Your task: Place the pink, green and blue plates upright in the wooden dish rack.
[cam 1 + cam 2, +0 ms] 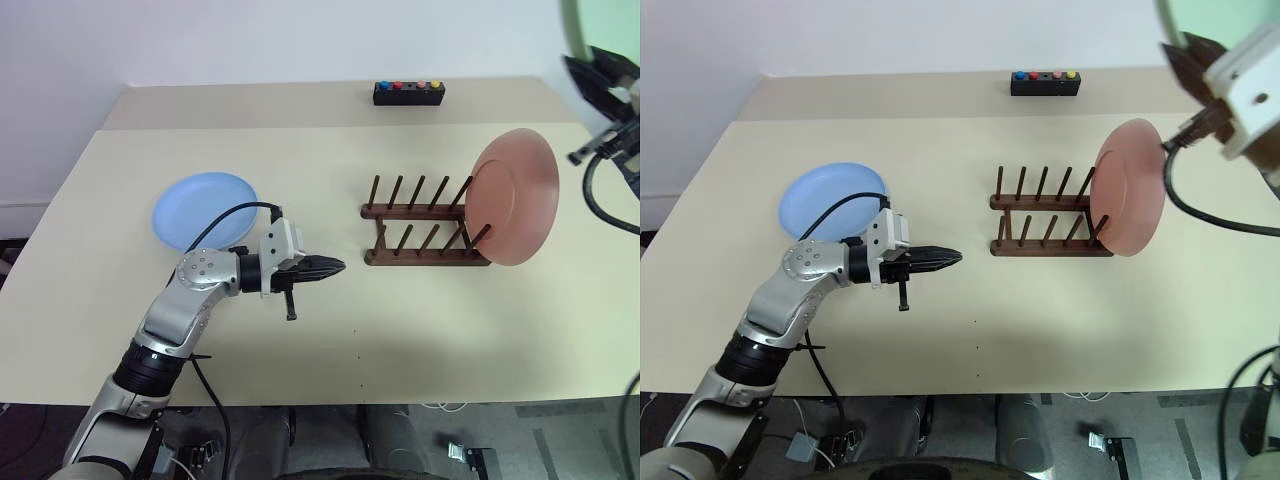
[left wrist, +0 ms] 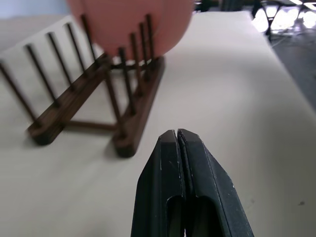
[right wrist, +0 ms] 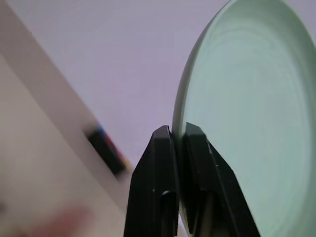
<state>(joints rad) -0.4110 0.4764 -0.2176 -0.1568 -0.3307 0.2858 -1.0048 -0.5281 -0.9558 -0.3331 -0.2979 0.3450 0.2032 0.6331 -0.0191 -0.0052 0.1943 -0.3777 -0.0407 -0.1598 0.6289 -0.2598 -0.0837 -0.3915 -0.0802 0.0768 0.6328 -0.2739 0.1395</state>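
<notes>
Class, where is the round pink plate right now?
The round pink plate stands upright at the right end of the dark wooden peg rack, on the table's right side.

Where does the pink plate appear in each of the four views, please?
Left eye view: pink plate stands upright at the right end of the wooden dish rack.
Right eye view: same place.
Left wrist view: behind the far pegs, beyond the rack.
Right wrist view: cannot be made out.
Shared landmark: the rack's pegs.

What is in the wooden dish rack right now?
The pink plate stands upright at the right end of the wooden dish rack; the other peg gaps are bare. The plate covers the rack's right end, so how its rim seats there cannot be seen.
</notes>
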